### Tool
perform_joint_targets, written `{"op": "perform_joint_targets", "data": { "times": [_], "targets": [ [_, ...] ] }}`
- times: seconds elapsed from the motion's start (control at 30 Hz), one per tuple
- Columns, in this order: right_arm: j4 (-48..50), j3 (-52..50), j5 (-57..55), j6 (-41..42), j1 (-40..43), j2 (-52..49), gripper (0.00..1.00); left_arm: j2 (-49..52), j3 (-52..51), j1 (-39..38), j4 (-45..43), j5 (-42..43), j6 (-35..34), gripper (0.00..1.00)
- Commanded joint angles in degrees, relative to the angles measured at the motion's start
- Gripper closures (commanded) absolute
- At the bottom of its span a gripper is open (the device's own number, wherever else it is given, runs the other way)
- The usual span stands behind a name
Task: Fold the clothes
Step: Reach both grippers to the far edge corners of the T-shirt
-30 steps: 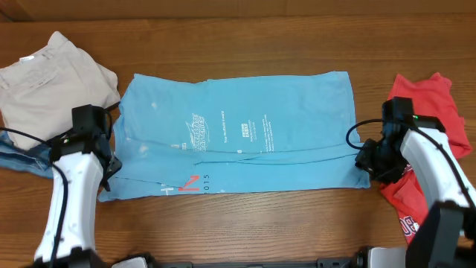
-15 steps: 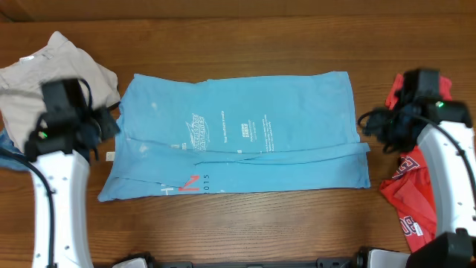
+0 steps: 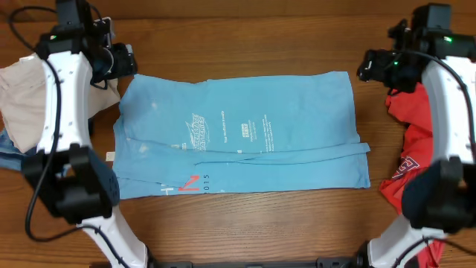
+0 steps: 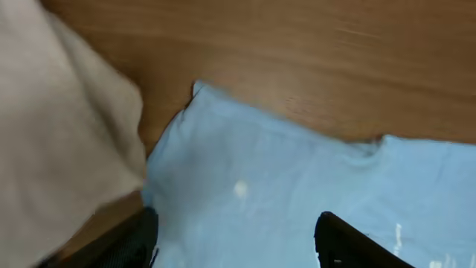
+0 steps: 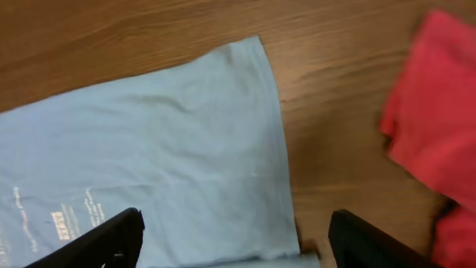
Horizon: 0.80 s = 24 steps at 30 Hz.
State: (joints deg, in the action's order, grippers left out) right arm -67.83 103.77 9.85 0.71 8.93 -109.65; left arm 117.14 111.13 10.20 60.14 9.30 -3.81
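Overhead, the left claw (image 3: pixel 126 61) hangs just off the far-left corner of the blue shirt (image 3: pixel 245 134). The left wrist view shows this claw (image 4: pixel 236 221) spread, its two dark fingers (image 4: pixel 137 238) set wide with nothing between them and only shirt cloth below. It looks clear of the cloth, though the blurred close view does not settle that.

The right claw (image 3: pixel 370 65) hangs just off the shirt's far-right corner. In the right wrist view this claw (image 5: pixel 236 217) is spread too and holds nothing. Its fingers (image 5: pixel 104 242) stand well apart above the shirt's corner and a patch of bare bench (image 5: pixel 327 112).

The blue shirt lies flat in the middle of the bench (image 3: pixel 245 37), its long side running left to right. Small white print (image 3: pixel 223 132) sits near its middle, and a red letter (image 3: pixel 192 183) lies by its near-left edge. A crease line runs across the shirt's near half. Below that crease the near-right corner juts out past the shirt's right edge.

The red shirt (image 3: pixel 418 130) lies crumpled to the right of the blue shirt, with a strip of bench between them. The right arm hides part of it, and white print shows at its near end.

A beige garment (image 3: pixel 22 104) lies bunched just beside the blue shirt's far-left corner, partly under the left arm.
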Motion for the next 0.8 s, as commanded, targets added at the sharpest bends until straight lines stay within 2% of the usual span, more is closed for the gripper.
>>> {"op": "perform_joint_targets", "data": {
  "times": [0.0, 0.23, 0.33, 0.67, 0.77],
  "targets": [
    [6.6, 3.8, 4.0, -4.2, -1.7, -10.1, 0.16, 9.4, 6.5, -0.1, -2.2, 3.0, 1.4, 0.28],
    [18.0, 3.8, 3.0, -3.3, -3.7, -21.5, 0.17, 15.2, 6.6, -0.1, -6.9, 7.1, 0.4, 0.26],
    [21.5, 3.8, 1.3, -0.2, -3.8, -24.0, 0.18, 16.3, 6.5, -0.2, -7.5, 7.7, 0.4, 0.26],
    [27.3, 3.8, -2.8, 4.3, -3.6, -24.4, 0.18, 16.6, 6.3, -0.2, -9.0, 7.7, 0.4, 0.25],
    [27.0, 3.8, -3.8, 5.7, -3.6, -24.4, 0.22, 16.6, 6.3, -0.2, -8.9, 7.7, 0.4, 0.25]
  ]
}}
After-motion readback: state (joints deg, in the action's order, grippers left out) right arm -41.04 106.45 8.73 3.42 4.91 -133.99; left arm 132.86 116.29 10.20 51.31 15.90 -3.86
